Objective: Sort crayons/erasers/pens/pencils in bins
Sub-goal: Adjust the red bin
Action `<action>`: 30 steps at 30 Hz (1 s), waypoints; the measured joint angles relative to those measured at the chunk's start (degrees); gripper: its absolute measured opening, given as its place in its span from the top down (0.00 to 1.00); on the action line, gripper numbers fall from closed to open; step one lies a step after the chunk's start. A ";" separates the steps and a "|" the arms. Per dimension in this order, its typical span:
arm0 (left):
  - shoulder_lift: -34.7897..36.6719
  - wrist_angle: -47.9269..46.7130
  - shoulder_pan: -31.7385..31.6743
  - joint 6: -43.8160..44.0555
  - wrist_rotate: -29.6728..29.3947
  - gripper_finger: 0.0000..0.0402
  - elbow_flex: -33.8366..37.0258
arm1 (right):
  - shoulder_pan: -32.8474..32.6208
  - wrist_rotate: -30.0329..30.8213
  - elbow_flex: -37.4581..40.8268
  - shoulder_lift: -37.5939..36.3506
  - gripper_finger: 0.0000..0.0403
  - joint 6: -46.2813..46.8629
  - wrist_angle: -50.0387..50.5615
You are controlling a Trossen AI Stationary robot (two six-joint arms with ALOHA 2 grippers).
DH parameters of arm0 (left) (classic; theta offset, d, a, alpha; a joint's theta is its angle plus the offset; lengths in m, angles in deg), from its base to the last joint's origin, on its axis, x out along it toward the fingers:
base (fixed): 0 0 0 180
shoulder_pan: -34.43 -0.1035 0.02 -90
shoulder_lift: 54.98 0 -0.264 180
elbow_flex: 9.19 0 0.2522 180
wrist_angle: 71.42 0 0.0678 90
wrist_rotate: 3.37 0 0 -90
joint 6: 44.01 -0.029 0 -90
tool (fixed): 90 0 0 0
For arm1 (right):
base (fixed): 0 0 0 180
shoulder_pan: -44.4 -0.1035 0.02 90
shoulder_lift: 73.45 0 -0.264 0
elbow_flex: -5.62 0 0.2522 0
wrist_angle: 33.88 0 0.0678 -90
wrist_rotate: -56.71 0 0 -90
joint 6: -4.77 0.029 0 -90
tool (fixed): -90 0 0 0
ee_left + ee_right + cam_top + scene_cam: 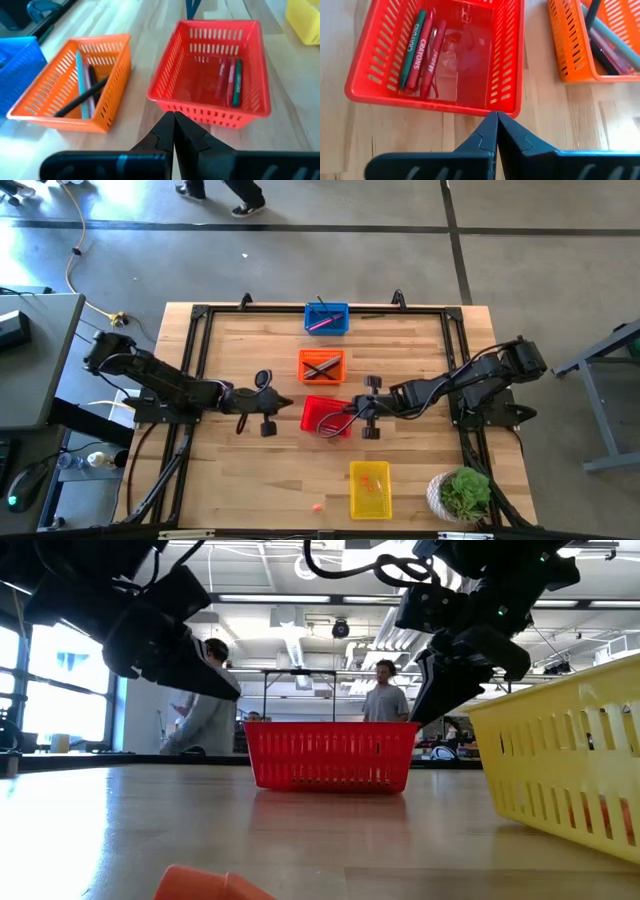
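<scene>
Four mesh bins stand on the table: blue at the far side, orange, red, and yellow near the front. The red bin holds crayons, also seen in the left wrist view. The orange bin holds pens. A small orange-red eraser lies on the table left of the yellow bin, close in the low view. My left gripper is shut and empty just left of the red bin. My right gripper is shut and empty above the red bin's right rim.
A potted plant stands at the front right corner. Black frame rails run along the table's edges. Bare wood lies at the front left. People stand in the room beyond the table.
</scene>
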 joint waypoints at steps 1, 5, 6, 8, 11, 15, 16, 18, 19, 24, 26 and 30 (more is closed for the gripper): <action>0.37 -0.01 -0.01 -0.01 -0.11 1.00 0.00 | 0.02 0.00 0.01 0.00 1.00 -0.27 -0.30; 1.39 0.00 -0.01 -0.20 -0.13 1.00 0.00 | 0.04 -0.02 0.00 0.00 1.00 -0.81 -1.14; 1.47 -0.03 -0.01 -0.20 -0.13 1.00 0.00 | 0.04 0.00 0.00 0.00 1.00 -1.20 -1.52; 1.56 0.03 -0.01 -0.53 -0.13 1.00 0.00 | 0.12 -0.01 0.00 0.00 1.00 -1.81 -2.32; 1.56 0.01 -0.01 -0.57 -0.13 1.00 0.00 | 0.33 -0.01 -0.23 -0.04 1.00 -2.58 -2.03; 1.56 0.01 -0.01 -0.55 -0.13 1.00 0.00 | -0.20 1.44 -3.72 -1.16 1.00 -1.67 7.57; 1.56 -0.01 -0.01 -0.57 -0.11 1.00 0.00 | -0.31 1.19 -4.51 -1.32 1.00 -0.80 9.52; 1.56 0.01 -0.01 -0.58 -0.07 1.00 0.00 | -0.33 -1.52 -4.81 -1.30 1.00 0.26 11.30; 1.56 0.01 -0.01 -0.57 -0.03 1.00 0.00 | -0.09 -3.16 -4.52 -1.03 1.00 0.58 10.72; 1.56 0.18 -0.01 -0.57 0.07 1.00 0.02 | 0.37 -3.01 -3.15 1.50 1.00 0.26 7.65; 1.56 0.49 -0.01 -0.57 0.09 1.00 0.02 | 0.37 -2.95 -3.16 2.21 1.00 -0.98 5.43; 1.56 1.04 -0.04 -0.60 0.09 1.00 0.02 | 0.91 -2.93 -3.17 2.86 1.00 -2.87 2.30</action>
